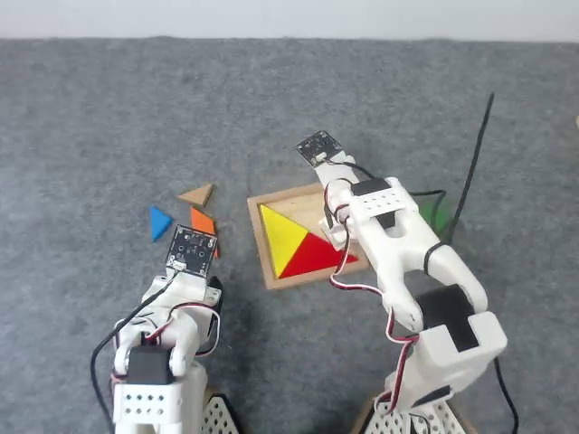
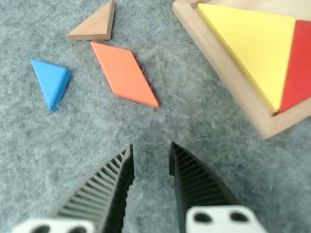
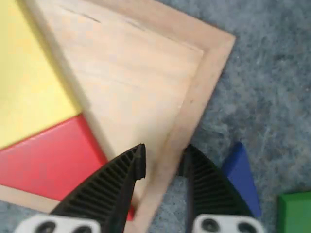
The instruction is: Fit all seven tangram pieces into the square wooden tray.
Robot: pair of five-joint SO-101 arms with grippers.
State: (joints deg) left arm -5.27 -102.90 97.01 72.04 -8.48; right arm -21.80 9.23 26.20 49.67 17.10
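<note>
Left gripper [image 2: 150, 156] was seen low over the grey mat [image 1: 407, 108], jaws parted by a narrow gap, nothing held. Just ahead of it the orange parallelogram [image 2: 124, 74] was laid flat on the mat, with the light blue triangle [image 2: 51, 80] beside it and the wood-coloured triangle [image 2: 96, 24] past both. All three were spaced apart from each other and sat outside the tray [image 2: 228, 65]. Tray was located mid-table, between the two arms. Two pieces were seated in it: yellow triangle [image 1: 282, 237] against the rim on the left arm's side, red triangle [image 1: 317, 256] edge to edge with it on the side nearer the arms. Rest of the tray floor was seen as bare wood. Right gripper [image 3: 164, 158] was positioned over a tray corner, jaws slightly parted with the rim running between them, one finger over the red triangle's corner, the other over the mat outside. Nothing was gripped; contact with the rim could not be confirmed. Dark blue piece [image 3: 240, 170] and green piece [image 3: 294, 213] were found on the mat just outside that corner, the dark blue one partly hidden behind a finger.
</note>
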